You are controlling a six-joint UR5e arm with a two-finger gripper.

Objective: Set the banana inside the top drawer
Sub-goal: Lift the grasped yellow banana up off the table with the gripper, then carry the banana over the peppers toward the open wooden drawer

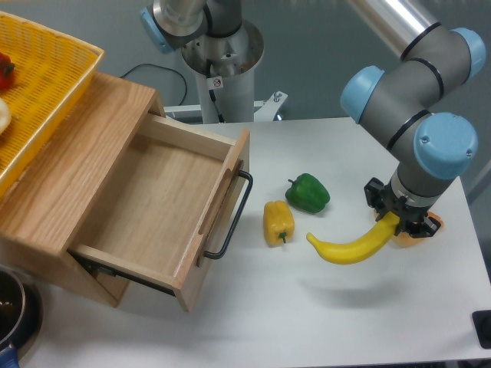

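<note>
The long yellow banana (349,249) hangs a little above the white table, and its shadow lies apart from it on the surface below. My gripper (395,222) is shut on the banana's right end, with the fingers mostly hidden under the wrist. The top drawer (153,207) of the light-wood cabinet stands pulled open at the left. It holds nothing, and its black bar handle (234,218) faces the banana. The banana is to the right of the drawer, well apart from it.
A yellow bell pepper (278,222) and a green bell pepper (308,192) lie between drawer and banana. A yellow woven basket (46,77) sits on the cabinet top. An orange object (431,225) peeks out behind the gripper. A metal pot (11,307) is at the bottom left.
</note>
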